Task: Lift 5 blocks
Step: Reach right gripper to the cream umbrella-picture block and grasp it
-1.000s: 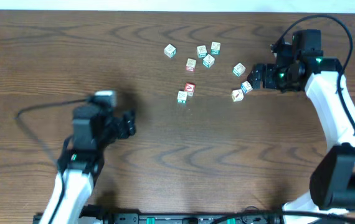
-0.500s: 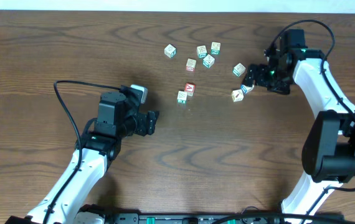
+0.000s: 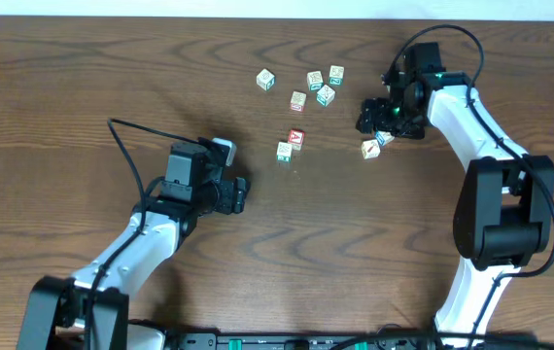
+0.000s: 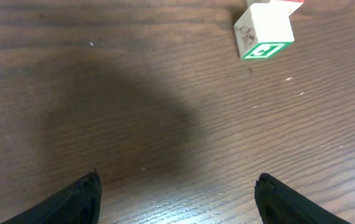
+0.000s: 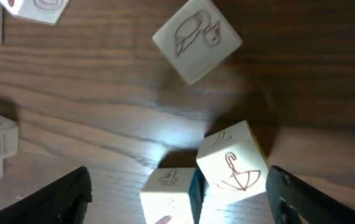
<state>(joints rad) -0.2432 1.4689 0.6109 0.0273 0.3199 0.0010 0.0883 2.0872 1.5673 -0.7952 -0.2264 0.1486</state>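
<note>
My right claw [image 5: 177, 190] hangs wide over two side-by-side blocks [image 5: 230, 160] at two o'clock on the worktop [image 3: 83, 87]. Closing now might pinch both or flick one away. My left claw [image 4: 177, 199] is wide and empty.

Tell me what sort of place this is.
Probably a robotics test bench: a left arm and right arm work at a wood-grain table, with small alphabet blocks scattered between them.

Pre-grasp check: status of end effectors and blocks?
Left end effector open, empty. Right end effector open above blocks. None lifted. Nothing blocking.
</note>
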